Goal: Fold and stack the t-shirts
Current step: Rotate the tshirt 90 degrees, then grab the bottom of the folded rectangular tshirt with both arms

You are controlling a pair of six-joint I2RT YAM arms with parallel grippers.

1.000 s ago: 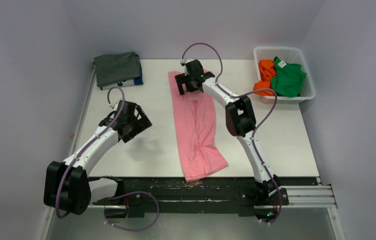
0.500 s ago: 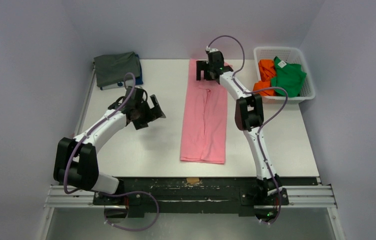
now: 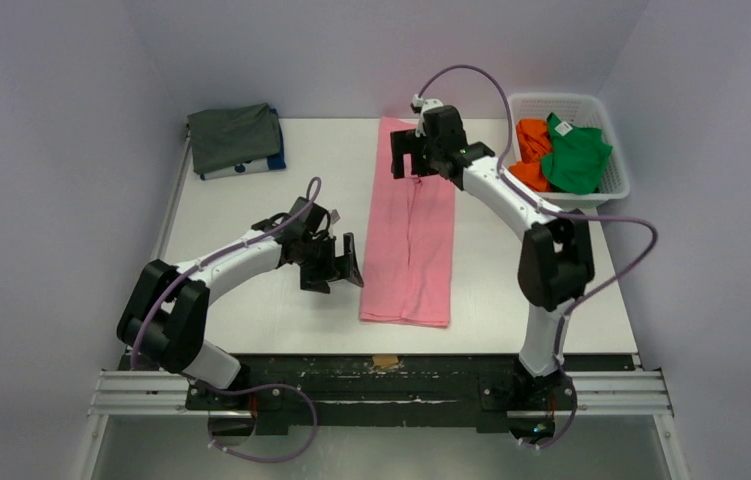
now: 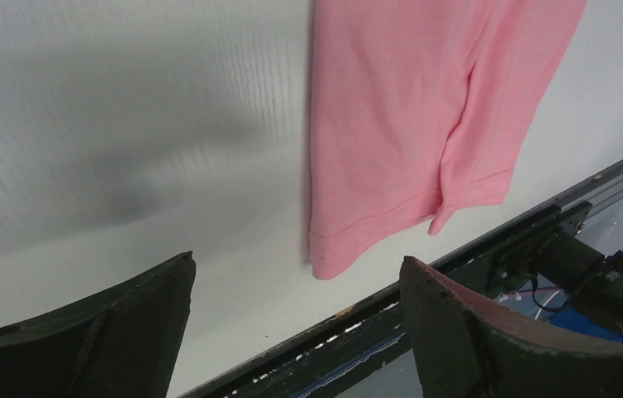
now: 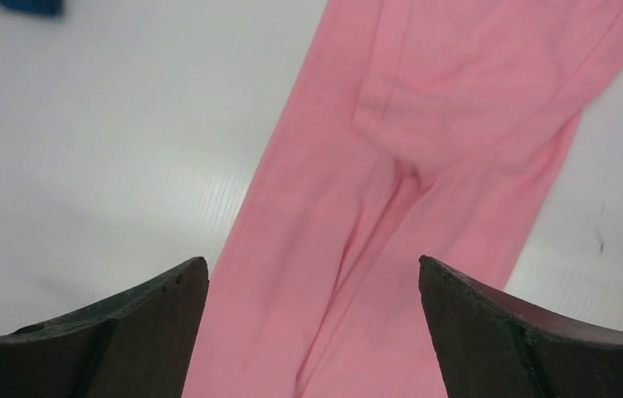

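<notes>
Left fingers (image 4: 121, 327), right fingers (image 5: 125, 327) wide apart, empty

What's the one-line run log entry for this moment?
stage: pink t-shirt lengthwise strip, flat on table | left fingers: open, empty, beside its near half | right fingers: open, empty, above its far part

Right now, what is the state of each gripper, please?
Left gripper: open, holding nothing.
Right gripper: open, empty, over the pink t-shirt.
</notes>
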